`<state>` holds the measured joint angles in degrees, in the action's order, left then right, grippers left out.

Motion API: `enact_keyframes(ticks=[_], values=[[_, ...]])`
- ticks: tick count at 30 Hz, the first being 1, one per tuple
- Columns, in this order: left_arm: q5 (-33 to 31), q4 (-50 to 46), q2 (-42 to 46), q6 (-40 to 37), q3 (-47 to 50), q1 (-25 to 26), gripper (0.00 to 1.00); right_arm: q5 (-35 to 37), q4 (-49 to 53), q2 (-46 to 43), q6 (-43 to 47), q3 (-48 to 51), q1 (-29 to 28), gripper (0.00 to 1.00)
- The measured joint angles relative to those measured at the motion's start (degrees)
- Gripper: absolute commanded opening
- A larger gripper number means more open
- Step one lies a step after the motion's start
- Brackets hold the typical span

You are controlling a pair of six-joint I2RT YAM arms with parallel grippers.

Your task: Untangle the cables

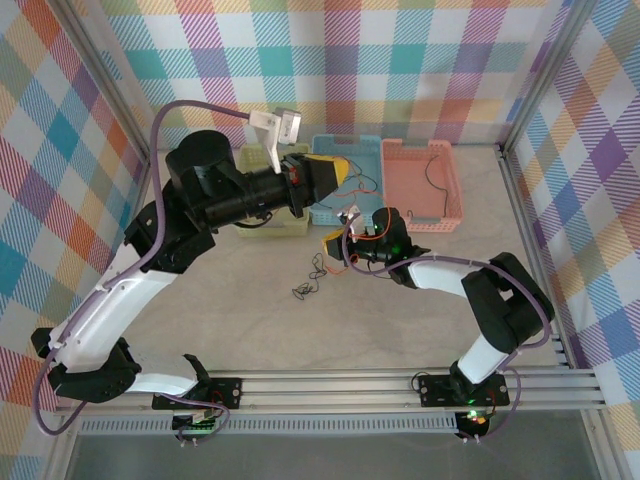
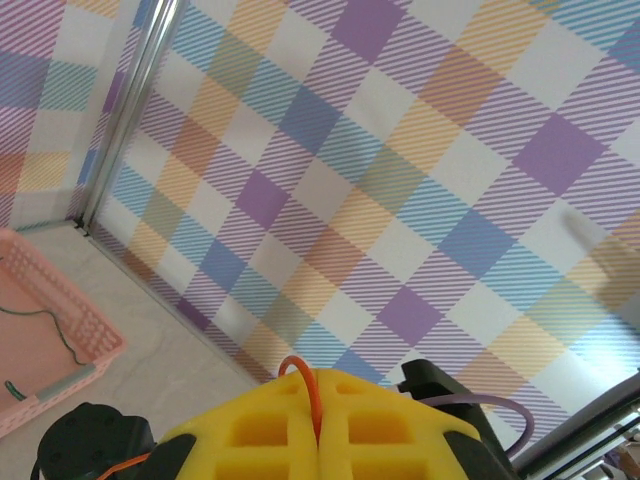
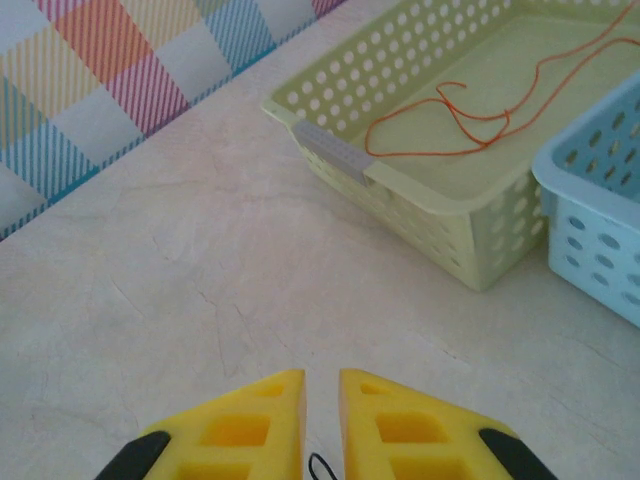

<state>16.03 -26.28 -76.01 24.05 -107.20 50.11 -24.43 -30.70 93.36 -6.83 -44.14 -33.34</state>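
**Left pincer** (image 2: 318, 388), wrist view. Only the yellow tips show; the frame edge cuts off the rest. The two pads meet, clamped on an orange cable (image 2: 315, 402) that rises from the seam as a small loop above the tips. Its further run is hidden. To the left of this pincer, a pink basket (image 2: 98, 338), partly cropped, holds a thin dark cable (image 2: 62, 342) whose colour is hard to read.

**Right pincer** (image 3: 321, 380), wrist view. The tips stand a narrow gap apart. A black cable loop (image 3: 320, 467) sits at the frame edge in line with that gap. Whether it lies between the pads or on the table beneath them cannot be told. Ahead and to the right of this pincer, a yellow-green basket (image 3: 330, 150) contains a second orange cable (image 3: 487, 119), hair-thin and curled. A blue basket (image 3: 590, 215), cropped, stands just beside it.

**Top view.** A small tangle of cables (image 1: 303, 291) lies on the table (image 1: 230, 320) near the right pincer, to its left and toward the arm bases. Its strands are too fine to separate. The left arm (image 1: 130, 285) covers most of the yellow-green basket.
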Motion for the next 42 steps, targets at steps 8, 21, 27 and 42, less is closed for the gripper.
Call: enact_keyframes(ticks=[8,21,27,42], values=[[-3.6,-2.6,-0.2,-1.6,-0.2,0.0,0.0,0.8,4.2,-2.4,0.4,0.3,0.3,0.51],[-8.3,-4.3,-3.2,-3.9,-0.2,-1.8,0.0,4.1,6.2,-26.1,2.6,11.8,0.4,0.7],[-8.0,-4.2,-3.8,-3.9,-0.3,-1.9,0.0,-1.4,5.8,-28.7,3.5,13.9,0.4,0.72],[-5.8,-4.0,-6.0,-3.9,-0.6,-2.3,0.0,-3.8,0.1,-20.8,1.7,11.2,0.4,0.74]])
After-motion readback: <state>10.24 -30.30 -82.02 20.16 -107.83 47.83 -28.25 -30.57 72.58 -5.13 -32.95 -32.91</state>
